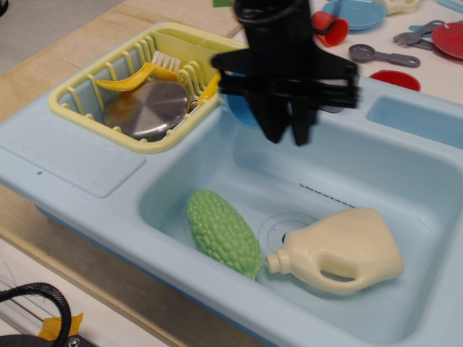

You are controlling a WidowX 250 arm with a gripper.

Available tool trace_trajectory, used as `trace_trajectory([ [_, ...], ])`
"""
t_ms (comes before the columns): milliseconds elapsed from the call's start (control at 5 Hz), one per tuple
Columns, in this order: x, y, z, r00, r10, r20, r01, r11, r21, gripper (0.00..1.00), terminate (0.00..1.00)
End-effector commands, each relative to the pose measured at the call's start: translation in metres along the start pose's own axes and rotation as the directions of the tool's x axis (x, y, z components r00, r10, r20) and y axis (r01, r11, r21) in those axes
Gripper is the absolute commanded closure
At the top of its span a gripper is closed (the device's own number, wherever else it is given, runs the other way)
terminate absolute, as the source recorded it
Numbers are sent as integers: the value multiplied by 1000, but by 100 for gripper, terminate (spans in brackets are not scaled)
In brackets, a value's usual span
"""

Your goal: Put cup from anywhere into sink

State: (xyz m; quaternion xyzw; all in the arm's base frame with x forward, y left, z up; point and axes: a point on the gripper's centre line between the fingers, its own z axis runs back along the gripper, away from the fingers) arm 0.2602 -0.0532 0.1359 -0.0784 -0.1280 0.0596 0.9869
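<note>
Sink [87, 163] took up most of the surface, deep basin open in the middle and right. Yellow dish rack [79, 108] sat in its rear-left corner, holding a metal lid [148, 110] and a yellow brush [137, 76]. On the basin floor: cream jug [347, 249] lying on its side at front right, spout over the drain mark; green bumpy gourd [223, 230] at front left, just beside the jug's spout. Black hand [286, 134] hung over the rear of the basin, fingers pointing down. Cup [241, 112] showed only as a blue sliver at the hand's left edge, tucked behind the fingers, so it lay on the far-left side of the hand, above the basin's back wall near the rack. Couldn't make out its axis or rim. The hand looked clamped on the cup, though the contact itself was hidden. My read: free room was the rear and centre of the basin, straight under the hand; jug and gourd crowded the front. Rack edge close on the left was the only rim to mind. Red cup [330, 29] stood well behind.
</note>
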Motion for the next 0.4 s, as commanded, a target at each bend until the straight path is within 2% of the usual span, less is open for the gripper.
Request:
trace_trajectory([
  [0,6,-1,8,999,1,36,0,1000,-7,0,0],
  [200,6,-1,8,999,1,36,0,1000,-7,0,100],
])
